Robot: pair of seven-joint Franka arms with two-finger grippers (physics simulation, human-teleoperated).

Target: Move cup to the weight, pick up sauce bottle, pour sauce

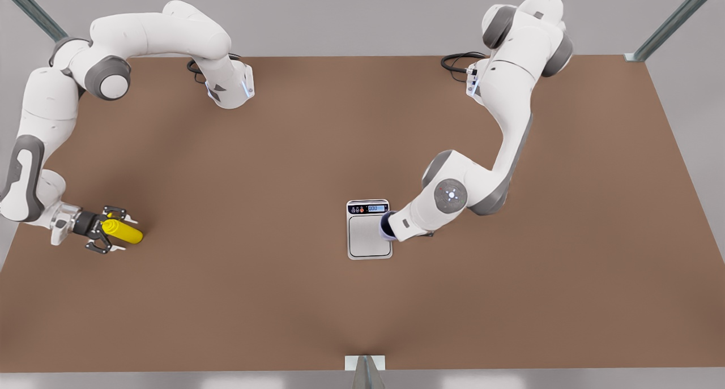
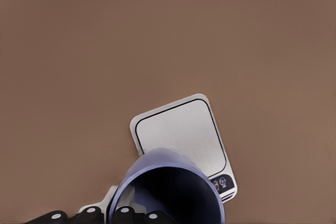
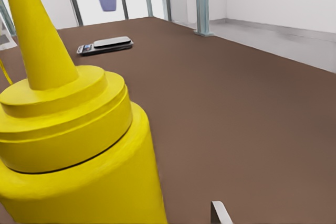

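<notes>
Over the brown table [image 1: 283, 298], left jaws hold half-hidden cup [image 2: 168, 190]; right jaws stand open around sauce bottle [image 1: 122, 232].

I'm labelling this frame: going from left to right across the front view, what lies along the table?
Right gripper open around the sauce bottle → the weight → the cup, held above the weight's edge by the left gripper.
</notes>
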